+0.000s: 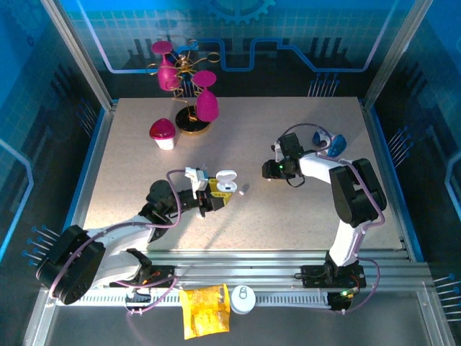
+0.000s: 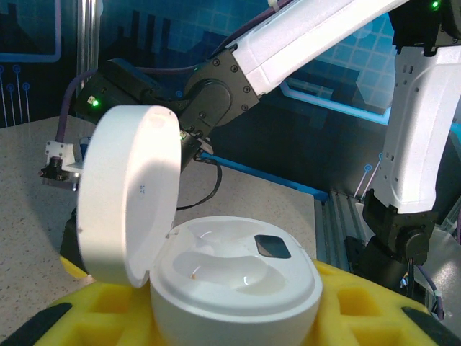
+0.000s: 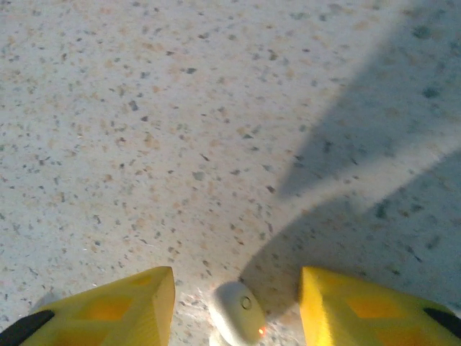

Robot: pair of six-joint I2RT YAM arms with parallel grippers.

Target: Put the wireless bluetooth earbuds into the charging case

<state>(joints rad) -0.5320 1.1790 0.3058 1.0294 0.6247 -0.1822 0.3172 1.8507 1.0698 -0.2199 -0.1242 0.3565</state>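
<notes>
At the upper left of the top view a pink-and-gold wire ornament stand point(image 1: 189, 90) rises from the speckled beige table point(image 1: 288, 216), with a pink-capped white cup-like piece point(image 1: 163, 134) just beside it. Left of centre, the left gripper point(image 1: 210, 194) pinches a white rounded glossy plastic charging case point(image 1: 225, 182) between its yellow padded fingers point(image 2: 79, 313). In the left wrist view the case stands open. Its hinged lid point(image 2: 130, 216) is swung up at the left, and the moulded base at lower centre carries a small dark rectangular patch. Just right of the case in the top view a tiny whitish piece point(image 1: 245, 189) lies on the table, too small to identify. Right of centre hangs the right gripper point(image 1: 268, 171). In the right wrist view its yellow fingers point(image 3: 130, 306) are spread apart at the lower corners. One tiny glossy white wireless bluetooth earbud point(image 3: 238, 313) lies on the table between them at bottom centre, touching neither
</notes>
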